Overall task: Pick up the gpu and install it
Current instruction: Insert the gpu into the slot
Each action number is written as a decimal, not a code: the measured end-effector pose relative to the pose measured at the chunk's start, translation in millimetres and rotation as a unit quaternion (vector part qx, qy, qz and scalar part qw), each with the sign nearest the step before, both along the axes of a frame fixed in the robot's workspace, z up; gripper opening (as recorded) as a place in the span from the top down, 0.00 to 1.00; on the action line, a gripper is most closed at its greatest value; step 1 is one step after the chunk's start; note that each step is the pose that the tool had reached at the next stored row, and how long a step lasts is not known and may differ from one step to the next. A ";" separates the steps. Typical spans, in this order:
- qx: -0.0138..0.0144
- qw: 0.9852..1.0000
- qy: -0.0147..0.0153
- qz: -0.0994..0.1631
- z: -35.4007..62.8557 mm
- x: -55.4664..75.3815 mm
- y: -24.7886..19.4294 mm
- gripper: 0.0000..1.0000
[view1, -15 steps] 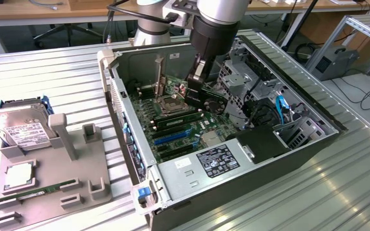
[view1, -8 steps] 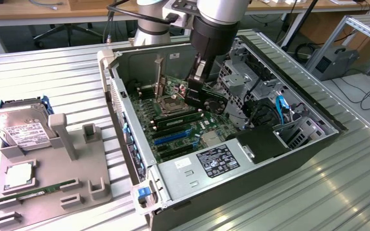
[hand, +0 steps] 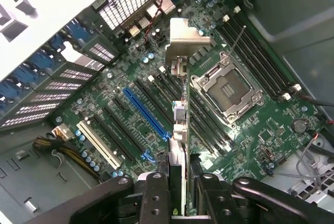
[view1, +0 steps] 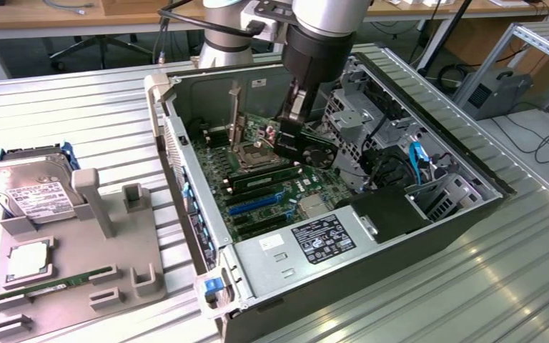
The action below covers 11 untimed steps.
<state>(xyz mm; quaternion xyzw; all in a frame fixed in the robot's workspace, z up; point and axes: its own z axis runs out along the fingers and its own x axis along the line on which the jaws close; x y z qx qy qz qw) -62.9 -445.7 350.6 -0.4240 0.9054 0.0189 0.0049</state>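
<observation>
1. Setting: the case (view1: 403, 246) lies open on its side at the middle of the tabletop (view1: 83, 114), with the motherboard (hand: 271, 130) facing up. A grey holder (view1: 69, 246) by the tabletop's edge on the exterior view's left carries a hard drive (view1: 26, 187), well apart from the work.
2. End effector: the gripper (hand: 180, 195) is inside the case above the motherboard. Its fingers (hand: 156, 192) are clamped on the gpu (hand: 179, 130), one against each flat face.
3. Task item: the gpu hangs clear of the board and is seated in nothing. The wrist view shows it edge-on as a thin dark strip, with its silvery bracket (hand: 187, 38) at the end far from the fingers. It appears between the long blue slot (hand: 147, 114) and the CPU socket (hand: 228, 89).
4. Step in hand, as judged: positioning the card over its slot. The pick-up is done; the installation is not.
5. Conduct of the step, as judged:
   - In the wrist view the card's line crosses the blue slot's line at an angle, so the two need squaring before any descent.
   - The grip should stay firm so that the card neither tilts nor slides between the fingers.
   - The bracket end should be kept off the open CPU socket and the neighbouring slots.
   - The approach should be slow, since the card hides the board directly beneath it.
</observation>
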 end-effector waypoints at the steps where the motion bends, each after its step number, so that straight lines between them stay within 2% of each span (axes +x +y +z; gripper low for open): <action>1: 0.000 1.000 0.000 0.001 0.0 0.0 0.0 0.74; 11: 0.000 1.000 0.000 0.015 -0.2 0.0 0.0 0.74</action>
